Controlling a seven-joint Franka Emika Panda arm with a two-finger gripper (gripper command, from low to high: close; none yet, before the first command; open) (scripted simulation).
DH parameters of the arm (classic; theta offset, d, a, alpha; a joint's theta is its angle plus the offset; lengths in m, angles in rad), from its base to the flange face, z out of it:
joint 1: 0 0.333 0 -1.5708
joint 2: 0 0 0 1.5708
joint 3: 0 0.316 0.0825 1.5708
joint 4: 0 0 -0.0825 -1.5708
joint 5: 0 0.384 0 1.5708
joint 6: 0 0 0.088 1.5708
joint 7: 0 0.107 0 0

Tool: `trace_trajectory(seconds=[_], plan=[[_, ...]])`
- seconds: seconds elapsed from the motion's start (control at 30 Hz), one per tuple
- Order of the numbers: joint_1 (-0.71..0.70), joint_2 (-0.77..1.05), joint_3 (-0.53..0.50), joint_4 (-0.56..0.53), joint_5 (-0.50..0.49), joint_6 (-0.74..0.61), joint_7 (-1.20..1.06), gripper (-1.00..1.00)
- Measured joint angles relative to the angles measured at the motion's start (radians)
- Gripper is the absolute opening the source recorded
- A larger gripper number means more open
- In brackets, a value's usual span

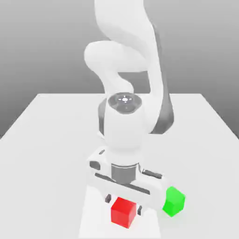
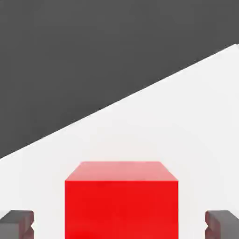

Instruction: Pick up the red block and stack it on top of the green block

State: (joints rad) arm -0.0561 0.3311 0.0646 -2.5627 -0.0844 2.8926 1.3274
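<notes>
Count: one red block [image 1: 123, 211], one green block [image 1: 173, 201], both on the white table [image 1: 42, 140]. My gripper [image 1: 123, 203] is low over the red one, jaws released, a finger [image 2: 17, 223] each side, gaps visible. Green sits just beside, toward the exterior view's right.

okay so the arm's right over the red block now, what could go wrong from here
1. The tool is open, with a gap between each finger and the red block. If it closes off-centre, one finger may touch first and push or twist the block.

2. In the exterior view the green block sits close by, on the exterior view's right of the red block. The wide hand could nudge it during the lift.
</notes>
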Motion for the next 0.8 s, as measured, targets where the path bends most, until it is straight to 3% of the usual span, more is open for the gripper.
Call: trace_trajectory(seconds=[0.2,0.4,0.57,0.63,0.77,0.8], plan=[[-0.002,-0.004,0.002,-0.001,-0.001,-0.002,0.001,-1.00],[-0.009,-0.194,0.042,-0.034,0.051,-0.159,-0.041,-1.00],[0.159,-0.329,0.167,-0.091,0.088,-0.236,-0.107,-1.00],[0.253,-0.312,0.172,-0.099,0.074,-0.210,-0.105,-1.00],[0.226,-0.184,0.109,-0.096,0.006,-0.089,-0.057,-1.00],[0.230,-0.161,0.101,-0.095,-0.007,-0.067,-0.048,1.00]])
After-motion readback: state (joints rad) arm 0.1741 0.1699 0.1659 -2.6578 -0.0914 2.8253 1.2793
